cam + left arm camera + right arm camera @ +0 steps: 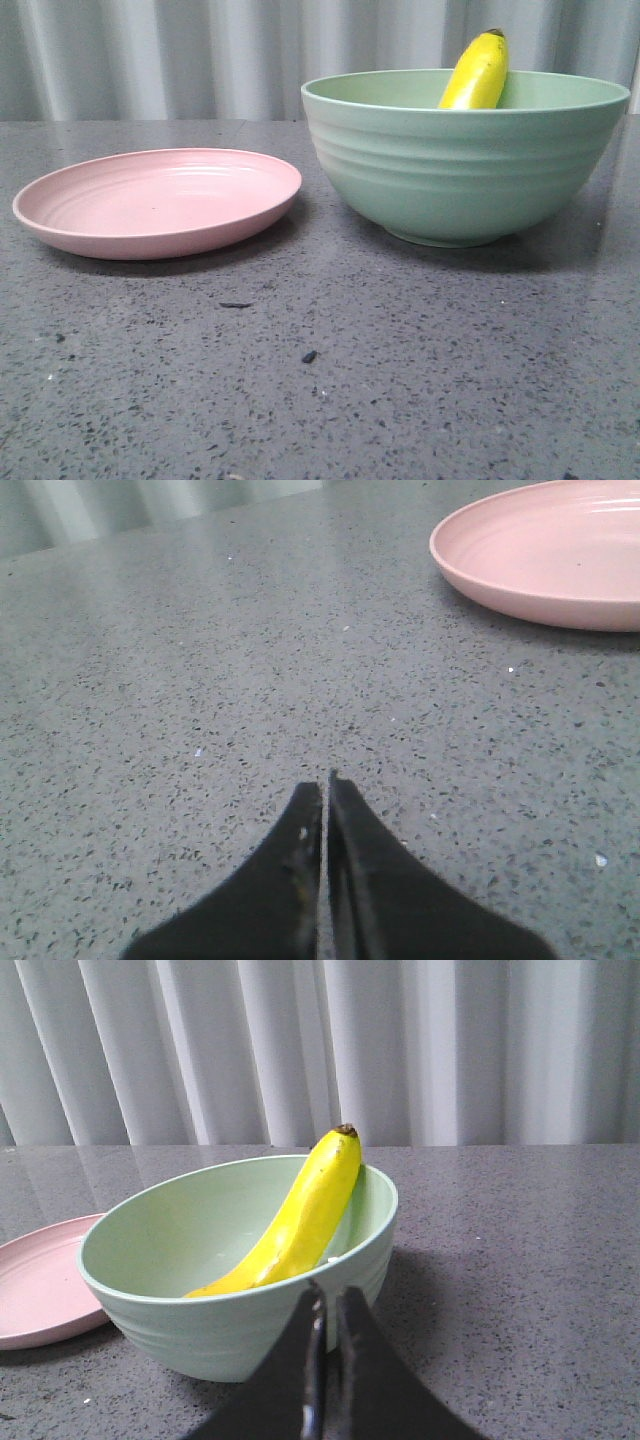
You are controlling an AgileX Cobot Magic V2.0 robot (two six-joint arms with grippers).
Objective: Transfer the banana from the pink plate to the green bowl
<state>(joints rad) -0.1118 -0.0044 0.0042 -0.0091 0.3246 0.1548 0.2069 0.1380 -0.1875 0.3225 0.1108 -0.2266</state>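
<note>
The yellow banana (478,72) leans inside the green bowl (460,170), its dark tip poking above the far rim; the right wrist view shows the banana (300,1220) resting against the bowl (230,1330) wall. The pink plate (150,205) lies bare to the bowl's left, and its rim (540,590) shows in the left wrist view. My left gripper (326,780) is shut with nothing in it, low over bare table short of the plate. My right gripper (328,1292) is shut and holds nothing, close to the bowl's outside. Neither gripper appears in the front view.
The table (320,380) is dark grey speckled stone with a few small dark crumbs (309,356) in front of the plate and bowl. A pale pleated curtain (200,50) closes off the back edge. A slice of the pink plate (35,1290) shows beside the bowl.
</note>
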